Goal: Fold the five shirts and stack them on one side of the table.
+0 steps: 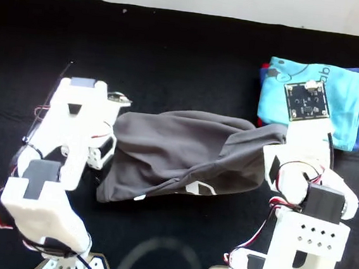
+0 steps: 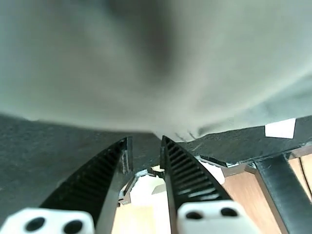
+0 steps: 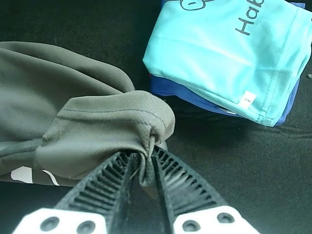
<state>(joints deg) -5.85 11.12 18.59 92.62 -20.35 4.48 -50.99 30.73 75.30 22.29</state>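
Observation:
A grey shirt [image 1: 178, 147] hangs from my right gripper over the middle of the black table [image 1: 175, 51]. My left gripper [image 1: 105, 151] is at its left end; in the left wrist view the grey shirt [image 2: 156, 63] spreads above my left gripper [image 2: 145, 142], whose jaws are nearly together at the cloth's edge. My right gripper [image 3: 145, 158] is shut on a bunched corner of the grey shirt [image 3: 97, 126], and in the high view the right gripper [image 1: 279, 141] is at the shirt's right end.
A stack of folded shirts lies at the far right of the table: a cyan shirt [image 1: 342, 93] [image 3: 219, 53] on top, a blue one [image 3: 195, 97] under it and a red edge [image 1: 259, 121] beneath. The right gripper is close beside this stack.

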